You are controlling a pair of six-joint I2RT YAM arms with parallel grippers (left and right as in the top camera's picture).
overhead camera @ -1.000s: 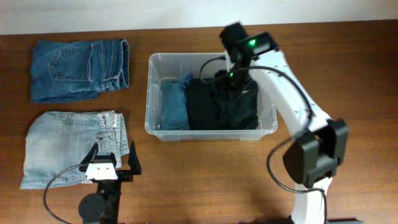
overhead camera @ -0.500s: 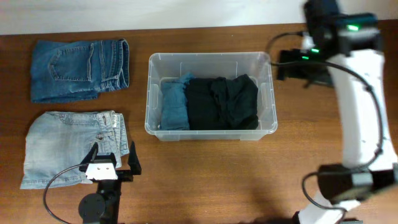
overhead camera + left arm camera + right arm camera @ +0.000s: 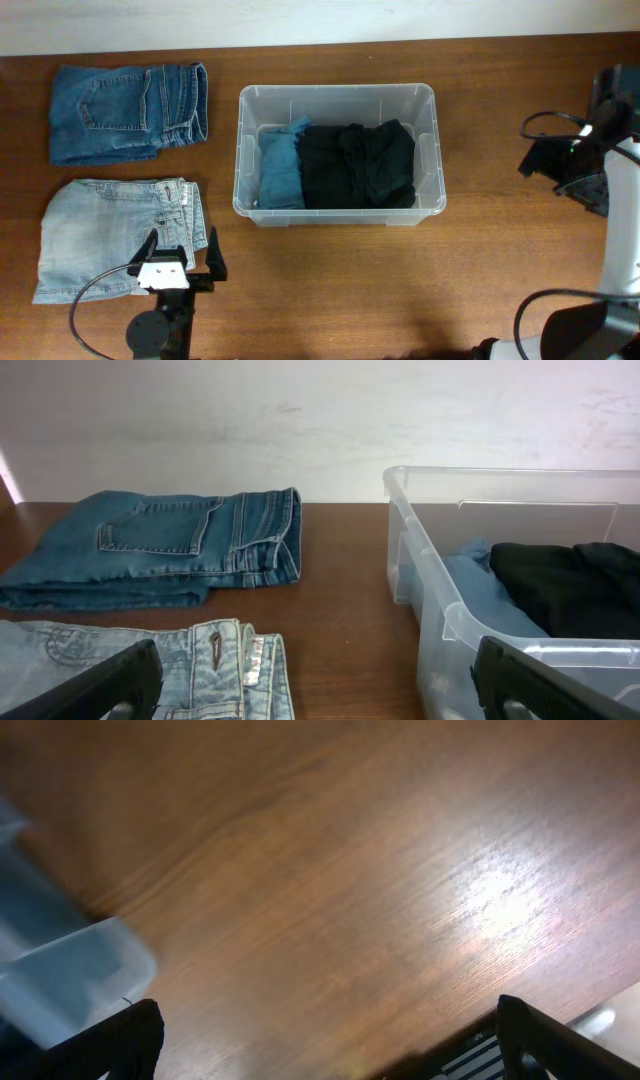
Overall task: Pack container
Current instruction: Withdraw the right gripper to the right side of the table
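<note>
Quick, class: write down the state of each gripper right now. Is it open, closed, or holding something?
Left gripper: open, holding nothing.
Right gripper: open, holding nothing.

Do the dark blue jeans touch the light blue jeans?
Apart. Overhead view shows bare brown table between the folded dark blue jeans and the folded light blue jeans.

Overhead: straight down, whole brown wooden counter. My left wrist: low, level, shares clear rectangular plastic container with overhead. Right wrist: close, downward.
</note>
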